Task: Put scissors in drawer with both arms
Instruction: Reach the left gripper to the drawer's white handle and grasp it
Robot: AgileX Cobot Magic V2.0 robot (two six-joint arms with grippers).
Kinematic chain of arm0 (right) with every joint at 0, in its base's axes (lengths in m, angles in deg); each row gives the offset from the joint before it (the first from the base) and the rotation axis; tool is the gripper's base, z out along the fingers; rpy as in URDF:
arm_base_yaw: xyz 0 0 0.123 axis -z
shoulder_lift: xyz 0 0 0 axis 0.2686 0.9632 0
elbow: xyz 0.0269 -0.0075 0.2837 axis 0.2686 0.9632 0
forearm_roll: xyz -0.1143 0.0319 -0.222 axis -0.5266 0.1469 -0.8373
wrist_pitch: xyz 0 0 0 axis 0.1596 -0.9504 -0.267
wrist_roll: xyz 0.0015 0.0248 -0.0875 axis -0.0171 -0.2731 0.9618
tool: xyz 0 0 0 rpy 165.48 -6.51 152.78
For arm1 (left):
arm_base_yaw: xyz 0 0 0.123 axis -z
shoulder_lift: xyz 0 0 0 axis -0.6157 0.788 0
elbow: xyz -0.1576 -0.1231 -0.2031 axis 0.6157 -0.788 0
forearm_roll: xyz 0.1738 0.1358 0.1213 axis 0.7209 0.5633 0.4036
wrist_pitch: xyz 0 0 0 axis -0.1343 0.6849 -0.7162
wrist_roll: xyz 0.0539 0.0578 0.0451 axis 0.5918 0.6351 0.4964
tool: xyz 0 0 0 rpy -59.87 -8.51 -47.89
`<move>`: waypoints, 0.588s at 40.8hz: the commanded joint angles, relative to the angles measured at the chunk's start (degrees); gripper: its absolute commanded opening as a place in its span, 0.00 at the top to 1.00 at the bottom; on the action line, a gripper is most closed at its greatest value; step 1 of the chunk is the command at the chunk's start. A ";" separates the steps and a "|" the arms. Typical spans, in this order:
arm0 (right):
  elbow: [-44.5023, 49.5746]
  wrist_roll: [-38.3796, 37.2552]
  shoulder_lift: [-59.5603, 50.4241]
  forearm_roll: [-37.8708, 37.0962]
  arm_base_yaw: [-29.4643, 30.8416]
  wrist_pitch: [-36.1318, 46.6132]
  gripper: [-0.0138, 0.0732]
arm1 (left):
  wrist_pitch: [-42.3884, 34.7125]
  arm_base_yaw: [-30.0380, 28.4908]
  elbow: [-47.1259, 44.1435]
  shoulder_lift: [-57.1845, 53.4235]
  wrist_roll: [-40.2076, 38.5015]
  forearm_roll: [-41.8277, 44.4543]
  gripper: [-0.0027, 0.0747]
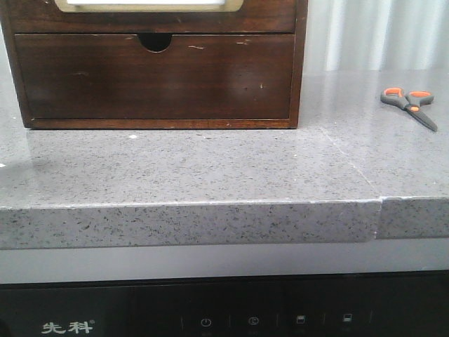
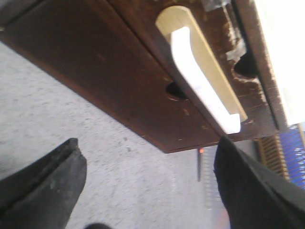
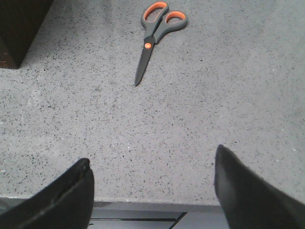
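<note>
The scissors [image 1: 410, 105], with orange-and-grey loop handles and dark blades, lie shut on the grey counter at the right, apart from the cabinet. They also show in the right wrist view [image 3: 155, 36]. The drawer [image 1: 147, 8], with its white tan-framed panel, is the upper one of the wooden cabinet and looks shut; its panel [image 2: 202, 78] shows in the left wrist view. My left gripper [image 2: 147, 162] is open and empty above the counter in front of the cabinet. My right gripper [image 3: 152, 164] is open and empty over the counter's front edge, short of the scissors. Neither gripper shows in the front view.
The wooden cabinet [image 1: 158, 77] stands at the back left, with a plain lower drawer with a half-round notch [image 1: 154, 42]. The counter's front edge [image 1: 210, 217] drops to a dark appliance panel [image 1: 224, 316]. A seam crosses the counter on the right [image 1: 351, 161].
</note>
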 commanded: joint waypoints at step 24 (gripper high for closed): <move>-1.82 0.53 0.32 -0.97 0.12 3.54 0.21 | 14.37 0.39 10.32 17.01 16.07 -19.83 0.26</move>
